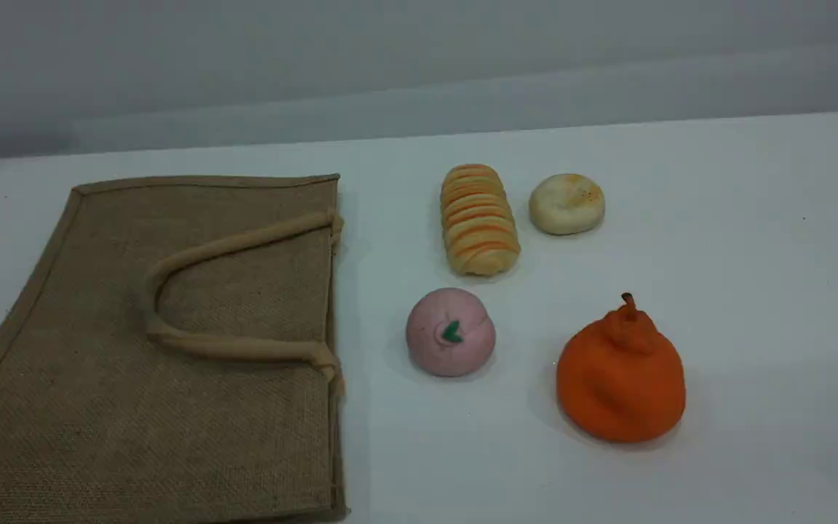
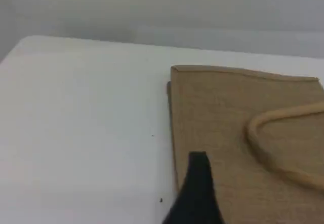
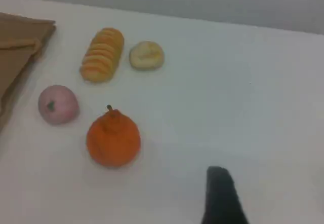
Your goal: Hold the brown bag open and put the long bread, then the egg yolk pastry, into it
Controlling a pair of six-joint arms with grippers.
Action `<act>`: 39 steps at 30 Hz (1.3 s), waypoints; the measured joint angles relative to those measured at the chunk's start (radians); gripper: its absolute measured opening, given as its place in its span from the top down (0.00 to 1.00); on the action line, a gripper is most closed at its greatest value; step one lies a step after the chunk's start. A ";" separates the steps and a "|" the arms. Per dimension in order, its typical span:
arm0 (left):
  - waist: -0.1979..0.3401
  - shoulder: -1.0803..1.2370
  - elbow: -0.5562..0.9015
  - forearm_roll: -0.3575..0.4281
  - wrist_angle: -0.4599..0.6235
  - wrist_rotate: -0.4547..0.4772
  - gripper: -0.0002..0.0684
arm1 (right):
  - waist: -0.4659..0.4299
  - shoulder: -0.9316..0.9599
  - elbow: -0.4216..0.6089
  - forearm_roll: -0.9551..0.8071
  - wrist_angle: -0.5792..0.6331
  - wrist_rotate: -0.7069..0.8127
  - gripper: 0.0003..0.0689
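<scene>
The brown bag lies flat on the left of the white table, its beige handle folded back over its face and its mouth edge toward the right. To its right, side by side, lie the striped long bread and the round egg yolk pastry. No arm shows in the scene view. In the left wrist view one dark fingertip hangs over the bag's left edge, holding nothing. A single fingertip in the right wrist view hovers over bare table, well off from the bread and pastry.
A pink ball with a green mark sits in front of the bread. An orange pear-shaped fruit stands further right, nearest the right fingertip. A grey wall runs behind the table's far edge.
</scene>
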State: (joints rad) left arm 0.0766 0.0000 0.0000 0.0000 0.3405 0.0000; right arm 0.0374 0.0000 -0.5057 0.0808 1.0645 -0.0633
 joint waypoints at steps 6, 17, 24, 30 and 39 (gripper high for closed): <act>0.000 0.000 -0.028 0.000 0.043 0.009 0.20 | 0.000 0.000 0.000 0.000 0.000 0.000 0.46; 0.000 0.000 -0.445 -0.006 0.203 -0.039 0.20 | 0.000 0.000 0.000 0.000 0.000 -0.001 0.46; 0.000 0.000 -0.588 0.000 0.502 -0.038 0.20 | 0.000 0.000 0.000 0.000 0.000 -0.001 0.46; 0.000 0.000 -0.589 -0.030 0.733 -0.039 0.20 | 0.000 0.000 0.000 0.000 0.000 -0.001 0.46; 0.000 0.000 -0.537 -0.034 0.820 -0.039 0.20 | 0.000 0.000 0.000 0.000 0.000 -0.001 0.46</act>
State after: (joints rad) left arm 0.0766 0.0000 -0.5366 -0.0340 1.1604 -0.0391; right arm 0.0374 0.0000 -0.5057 0.0808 1.0645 -0.0644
